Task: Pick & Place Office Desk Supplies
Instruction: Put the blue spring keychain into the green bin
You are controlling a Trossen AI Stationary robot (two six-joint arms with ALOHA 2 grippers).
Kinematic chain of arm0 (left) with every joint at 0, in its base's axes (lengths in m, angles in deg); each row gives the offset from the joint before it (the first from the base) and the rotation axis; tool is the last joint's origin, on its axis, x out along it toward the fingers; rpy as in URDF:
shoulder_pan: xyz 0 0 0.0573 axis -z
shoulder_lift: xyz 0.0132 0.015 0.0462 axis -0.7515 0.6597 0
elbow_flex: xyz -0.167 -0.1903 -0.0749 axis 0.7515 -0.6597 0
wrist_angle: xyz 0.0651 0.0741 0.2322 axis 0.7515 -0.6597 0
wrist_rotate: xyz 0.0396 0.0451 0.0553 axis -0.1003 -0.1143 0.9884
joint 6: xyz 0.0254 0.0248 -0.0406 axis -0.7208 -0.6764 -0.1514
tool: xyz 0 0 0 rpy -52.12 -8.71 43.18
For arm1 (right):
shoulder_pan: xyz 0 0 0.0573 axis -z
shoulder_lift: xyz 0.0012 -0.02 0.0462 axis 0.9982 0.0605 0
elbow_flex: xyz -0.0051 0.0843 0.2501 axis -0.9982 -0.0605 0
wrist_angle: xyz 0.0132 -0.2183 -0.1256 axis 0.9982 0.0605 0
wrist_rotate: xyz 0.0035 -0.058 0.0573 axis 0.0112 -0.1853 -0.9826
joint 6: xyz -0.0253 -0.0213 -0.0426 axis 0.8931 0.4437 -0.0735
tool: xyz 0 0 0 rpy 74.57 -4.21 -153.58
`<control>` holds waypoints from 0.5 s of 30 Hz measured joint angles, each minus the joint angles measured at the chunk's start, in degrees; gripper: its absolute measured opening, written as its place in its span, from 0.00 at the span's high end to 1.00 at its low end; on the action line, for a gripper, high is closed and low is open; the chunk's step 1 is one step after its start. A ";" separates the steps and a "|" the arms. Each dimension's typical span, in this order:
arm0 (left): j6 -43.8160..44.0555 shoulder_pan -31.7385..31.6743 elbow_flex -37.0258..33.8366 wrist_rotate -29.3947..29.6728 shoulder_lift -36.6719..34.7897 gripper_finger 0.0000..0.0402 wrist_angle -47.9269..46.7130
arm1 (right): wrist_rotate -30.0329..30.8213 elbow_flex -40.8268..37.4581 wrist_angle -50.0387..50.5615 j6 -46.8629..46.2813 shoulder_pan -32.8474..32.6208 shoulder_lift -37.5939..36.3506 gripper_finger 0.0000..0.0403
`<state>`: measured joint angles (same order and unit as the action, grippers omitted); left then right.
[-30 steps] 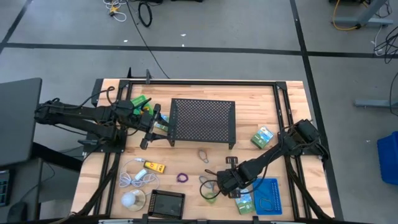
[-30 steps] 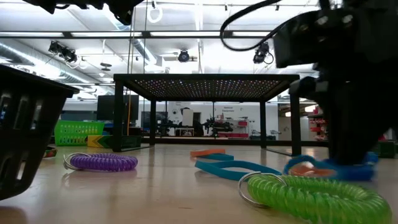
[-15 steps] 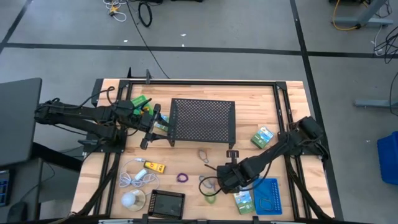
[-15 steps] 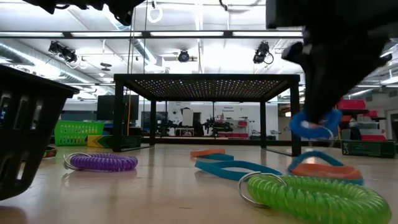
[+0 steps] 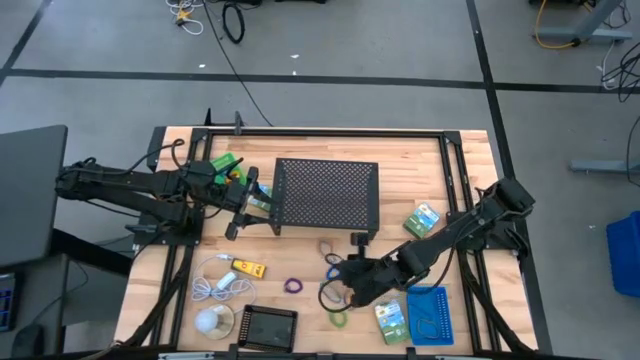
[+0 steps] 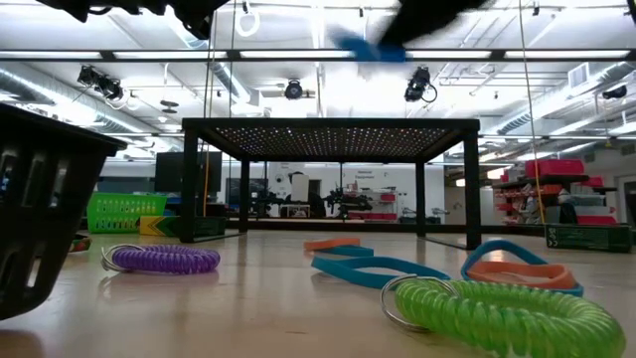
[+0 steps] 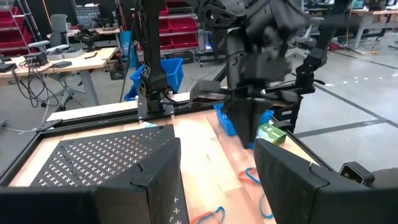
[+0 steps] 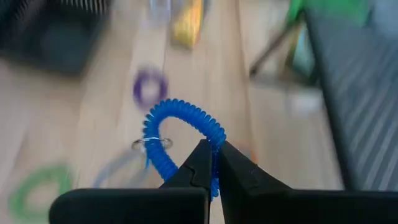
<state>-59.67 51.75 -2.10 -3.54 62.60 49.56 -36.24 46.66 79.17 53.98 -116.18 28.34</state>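
Fingers of right gripper (image 8: 211, 163) pinched shut on blue coil (image 8: 180, 127), gripped at one thin spot near its end, rest of loop and its small ring (image 8: 151, 144) hanging free. Coil lifted clear of desk (image 5: 400, 170), in front of mesh tray (image 5: 326, 192) and above the loops lying there. Seen only as a blur overhead in the low view.

Left gripper (image 7: 217, 168) parked at the tray's left edge, fingers apart, holding nothing.

Risks from here:
- Narrow pinch on a springy coil; likely to slip or spring out under a quick swing.
- Dangling loop and ring liable to snag the tray's rim or leg in transit, tugging coil out of the fingers.
- If dropped, lands among green coil (image 6: 497, 313), orange loop (image 6: 517, 270) and teal loop (image 6: 373, 267); tangle probable, second pick harder.
- Purple coil (image 6: 164, 259) farther left, well apart, unlikely to be disturbed.
- Blue bin (image 5: 428, 315) and packet (image 5: 392, 320) close beside the right arm; a low sweep could knock them.
- Release over a container with coil swinging: could bounce off the edge and land back on desk.
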 joint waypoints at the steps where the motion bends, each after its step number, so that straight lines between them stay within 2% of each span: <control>1: 0.03 0.00 0.00 -0.02 0.02 0.47 0.23 | 0.43 0.02 -3.22 2.86 0.53 0.00 0.97; 6: 0.24 0.00 -0.02 -0.58 0.63 0.47 2.12 | 0.84 0.02 -18.56 14.82 4.44 0.00 0.98; 15: 3.18 0.00 -0.02 -2.61 4.67 0.47 8.27 | 6.78 0.02 -35.24 27.69 11.54 0.00 0.98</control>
<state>-56.49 51.75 -2.12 -6.15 67.27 57.82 -29.46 46.68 43.93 81.66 -104.64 28.34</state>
